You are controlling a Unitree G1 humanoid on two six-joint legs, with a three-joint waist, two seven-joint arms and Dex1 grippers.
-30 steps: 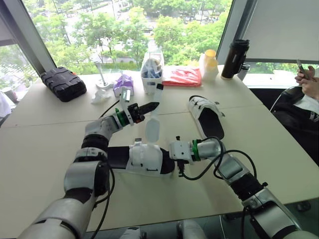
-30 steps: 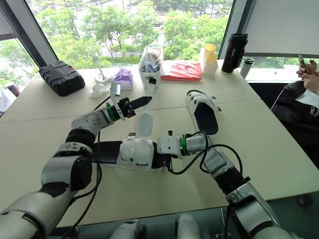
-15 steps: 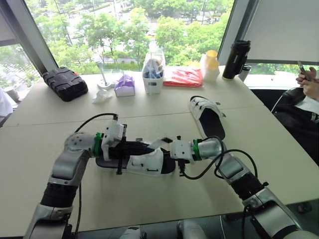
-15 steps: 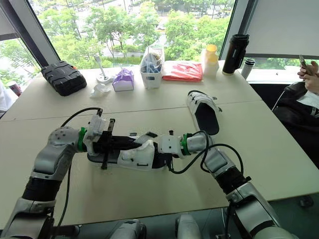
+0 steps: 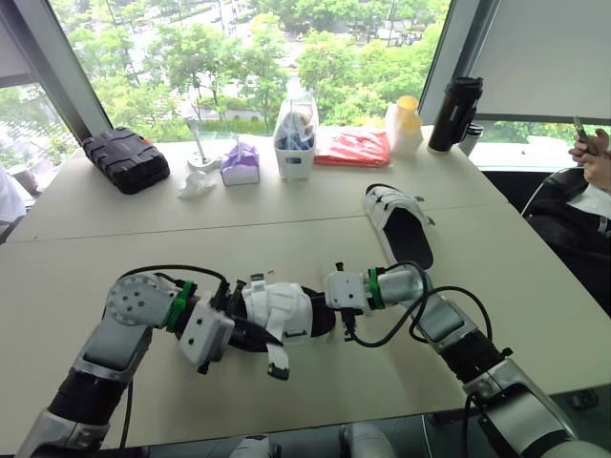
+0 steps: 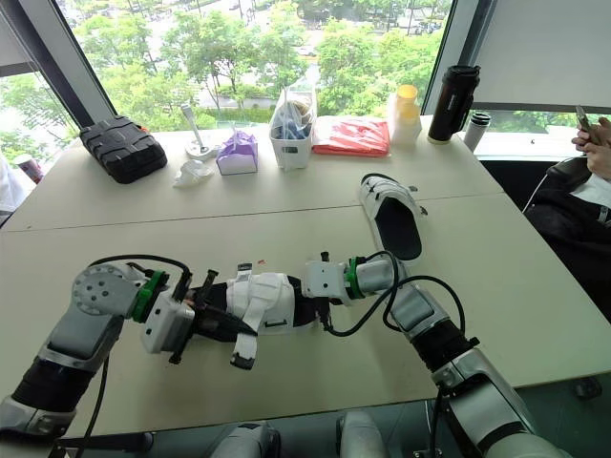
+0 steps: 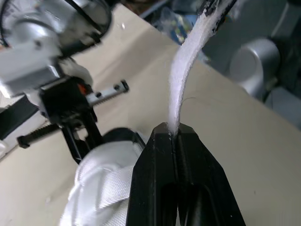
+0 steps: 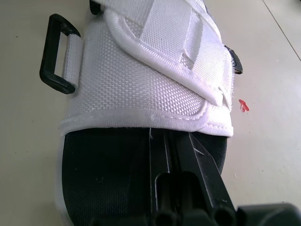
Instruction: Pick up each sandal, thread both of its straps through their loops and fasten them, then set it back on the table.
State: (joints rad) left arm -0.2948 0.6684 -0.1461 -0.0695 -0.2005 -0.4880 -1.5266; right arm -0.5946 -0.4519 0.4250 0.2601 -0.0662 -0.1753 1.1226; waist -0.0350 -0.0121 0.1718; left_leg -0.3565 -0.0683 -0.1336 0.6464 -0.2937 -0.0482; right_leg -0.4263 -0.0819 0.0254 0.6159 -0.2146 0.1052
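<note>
The strap [image 7: 181, 70] pinched tight in the left tool [image 7: 175, 134] hangs toward me, its black-tipped far end in view. The left arm [image 5: 124, 320] covers the heel end of the near sandal [image 5: 286, 307]. The right tool [image 8: 171, 141] is black against that sandal's black inside and hard to make out. Beside the bench [image 5: 535, 277], a person's hand [image 5: 594, 160] is cut by the edge. What fills the clear box [image 5: 294, 143] is too small to tell.

Beige table [image 5: 115, 239] beneath leafy windows [image 5: 229, 57]
</note>
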